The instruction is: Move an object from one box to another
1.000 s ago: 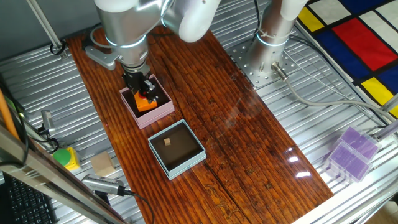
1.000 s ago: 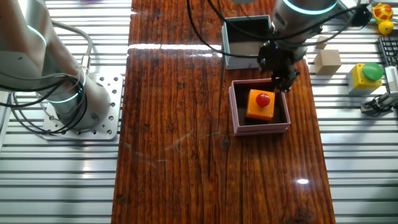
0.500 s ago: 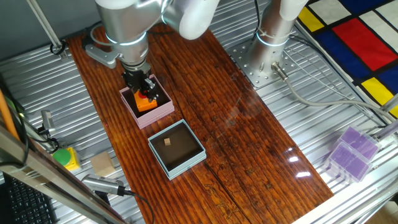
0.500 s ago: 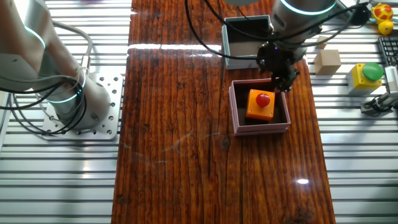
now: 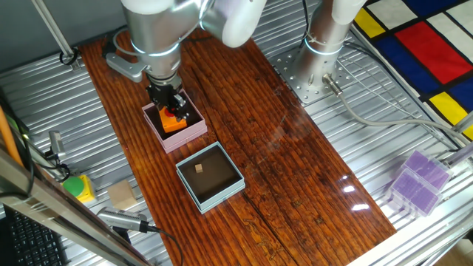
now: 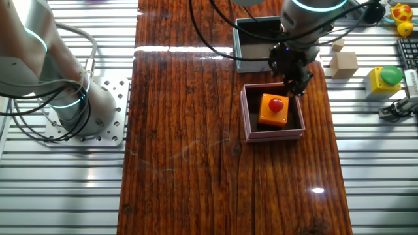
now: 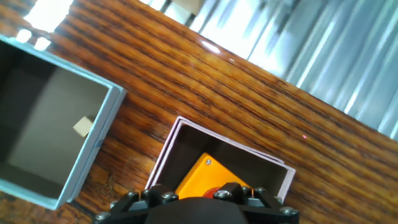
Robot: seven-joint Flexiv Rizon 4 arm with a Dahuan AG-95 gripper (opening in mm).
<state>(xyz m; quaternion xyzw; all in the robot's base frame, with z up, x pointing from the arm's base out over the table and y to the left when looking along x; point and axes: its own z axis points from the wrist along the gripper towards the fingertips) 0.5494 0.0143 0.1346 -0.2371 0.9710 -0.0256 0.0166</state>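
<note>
The pink box (image 5: 189,135) holds an orange block with a red button (image 5: 175,125). Both show in the other fixed view, box (image 6: 247,115) and block (image 6: 273,109), and in the hand view, box (image 7: 249,153) and block (image 7: 200,177). My gripper (image 5: 171,108) hangs just above the pink box's far side (image 6: 293,83), over the block without touching it. Its jaws look apart and hold nothing. The light blue box (image 5: 235,185) with a dark brown inside stands beside the pink box (image 6: 238,47) (image 7: 103,132). A small tan cube (image 5: 199,168) (image 7: 83,127) lies in it.
The silver arm base (image 6: 78,111) stands on the metal table beside the wooden board. A wooden cube (image 6: 343,64), a yellow box with a green button (image 6: 385,78) and yellow toys (image 6: 403,13) lie off the board. Purple plastic boxes (image 5: 417,181) are also off the board.
The arm has shifted only slightly above the pink box. The orange block and both boxes have not moved.
</note>
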